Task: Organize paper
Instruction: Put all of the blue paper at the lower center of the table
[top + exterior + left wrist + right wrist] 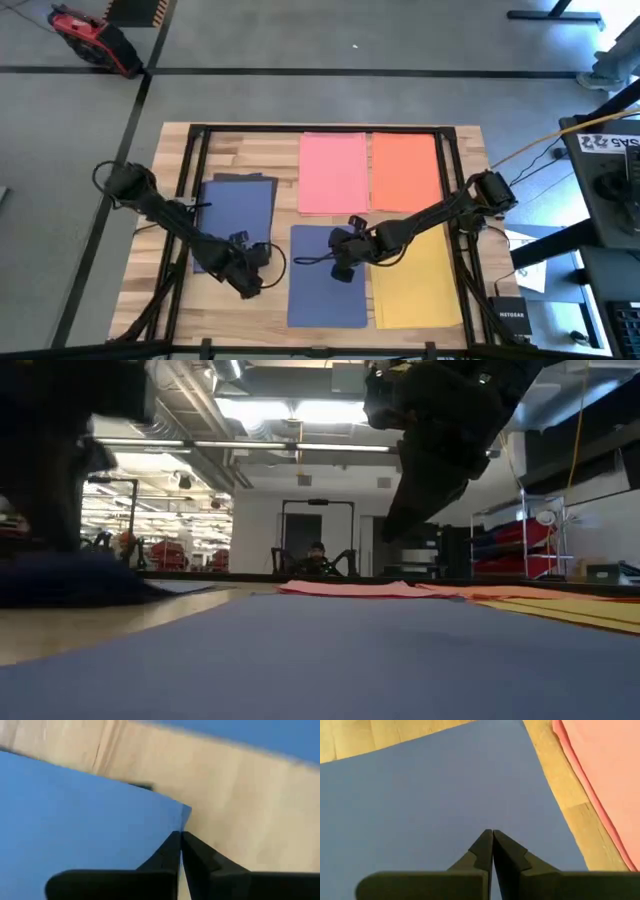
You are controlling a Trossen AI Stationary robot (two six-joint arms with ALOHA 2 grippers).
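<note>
Paper on wooden table [260,145]: 2 blue sheets, pink [332,172], orange [404,172], yellow [418,280].

Left gripper [250,280] fingers pressed together at corner of left blue sheet [238,212], corner pinched.

Right gripper [342,268] closed, empty, over centre blue sheet [325,285], long axis running toward pink. Right arm nearer that sheet.

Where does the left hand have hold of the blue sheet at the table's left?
At a corner. The left blue sheet is raised off the table, its corner in the left fingers. The left hand, fingers together, sits at one corner with bare table beyond.
</note>
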